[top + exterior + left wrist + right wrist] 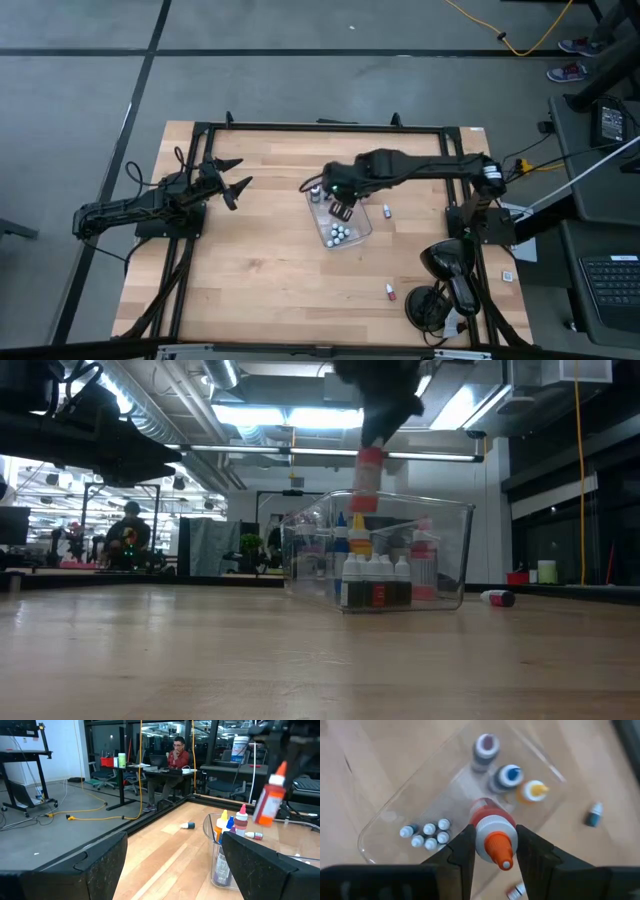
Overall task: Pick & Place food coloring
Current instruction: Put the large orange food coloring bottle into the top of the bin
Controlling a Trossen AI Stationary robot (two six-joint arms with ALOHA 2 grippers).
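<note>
**Orange bottle held above the clear tray**

Wooden table (pixel 260 260) with a black frame stands in a large workshop; in the left wrist view a person (pixel 178 751) sits at a desk far behind it.

Near the middle of the table lies a clear plastic tray (pixel 360 232). Inside it, one group of small bottles with white caps (pixel 427 833) stands close together at one end, and four taller bottles (pixel 510 777) stand at the other end. Two loose little bottles (pixel 387 211) lie on the wood outside the tray: one just beside it on the right-arm side, another (pixel 390 291) nearer the table's front edge.

The right gripper (pixel 492 851) is over the tray. Its two fingers are closed narrowly on an orange-red bottle (pixel 491 832), which hangs in the air above the tray's rim and touches nothing below, as the low view shows.

The left gripper (pixel 234 177) waits at the left side of the table, well apart from the tray, its fingers spread wide with nothing between them.
</note>
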